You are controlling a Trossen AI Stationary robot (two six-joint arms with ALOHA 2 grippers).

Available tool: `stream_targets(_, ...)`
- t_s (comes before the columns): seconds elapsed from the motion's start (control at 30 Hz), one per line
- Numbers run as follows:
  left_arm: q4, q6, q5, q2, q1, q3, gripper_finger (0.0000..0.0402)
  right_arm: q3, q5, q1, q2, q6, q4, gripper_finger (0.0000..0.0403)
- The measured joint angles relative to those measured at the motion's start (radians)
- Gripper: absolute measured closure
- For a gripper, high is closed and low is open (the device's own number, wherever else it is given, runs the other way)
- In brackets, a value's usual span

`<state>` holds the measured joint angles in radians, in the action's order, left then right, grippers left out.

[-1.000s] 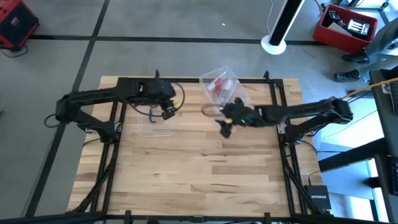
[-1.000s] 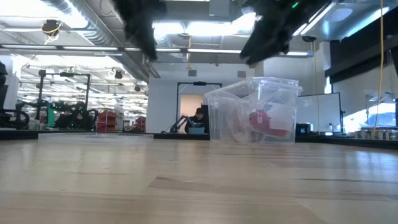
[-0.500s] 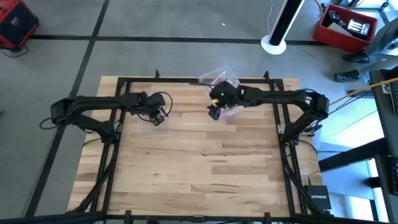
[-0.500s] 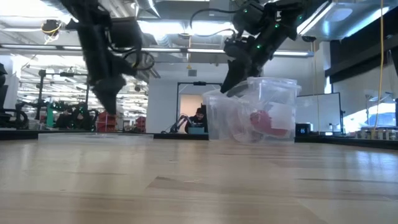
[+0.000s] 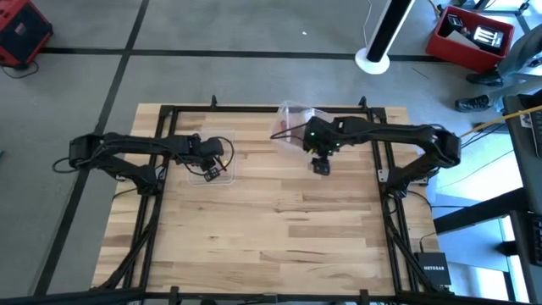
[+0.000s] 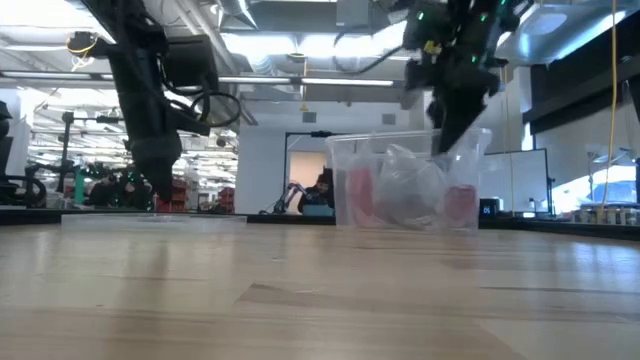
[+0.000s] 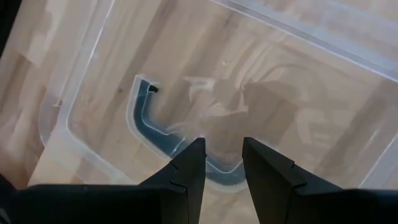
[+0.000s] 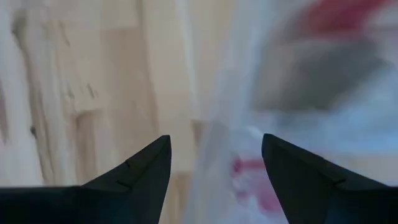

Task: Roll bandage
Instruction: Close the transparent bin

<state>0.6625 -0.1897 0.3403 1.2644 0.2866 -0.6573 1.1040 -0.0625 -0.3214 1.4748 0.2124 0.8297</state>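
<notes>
The pink-red bandage lies inside a clear plastic box at the table's far middle, beside a crumpled clear wrapper. My right gripper stands open at the box's near right corner, pointing steeply down. In its wrist view the box wall runs between its fingers and pink bandage shows behind. My left gripper is open and low over the flat clear lid at the far left, its fingertips on either side of the lid's dark curved clasp. My left gripper points down at the lid, its fingertips close to the dark clasp; whether they touch it I cannot tell. My right gripper has its open fingers on either side of the box's wall; whether either finger touches the box I cannot tell.
The black frame rails run along the table's far edge and sides. Bare wooden tabletop spreads over the near half. Beyond the table the low view shows a room with a person far behind.
My left gripper has sunk toward the lid and now stands just over it. My right gripper has swung from the box's left side to its right near corner, tipping steeper downward. The box shows differently: it stands more level, and its contents have shifted.
</notes>
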Motion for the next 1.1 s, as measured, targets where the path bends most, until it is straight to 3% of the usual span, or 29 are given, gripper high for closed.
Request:
stream_targets(0.1,0.038,-0.013,-0.012,0.0,-0.014,-0.025,0.0302,0.056,0.044,0.001,-0.052,-0.103,0.043,0.0151)
stream_targets(0.23,0.03,-0.039,-0.027,-0.006,-0.049,-0.05,0.0302,0.132,-0.034,0.033,-0.088,-0.257,-0.017,0.0151)
stream_targets(0.43,-0.153,-0.11,-0.25,-0.004,-0.115,0.089,0.0302,0.055,-0.099,0.178,-0.084,-0.258,-0.382,0.0151)
stream_targets(0.53,-0.242,-0.174,-0.297,-0.001,-0.188,0.152,0.0302,-0.007,-0.098,0.252,-0.051,-0.258,-0.509,0.0151)
stream_targets(0.63,-0.299,-0.206,-0.305,0.002,-0.291,0.161,0.0302,-0.041,-0.088,0.315,-0.008,-0.26,-0.551,0.0151)
stream_targets(0.87,-0.242,-0.227,-0.305,0.0,-0.473,0.041,0.0302,-0.055,-0.043,0.426,0.107,-0.364,-0.551,0.0151)
stream_targets(1.1,-0.283,-0.308,-0.194,0.011,-0.614,0.06,0.0302,-0.055,-0.007,0.504,0.231,-0.4,-0.603,0.0151)
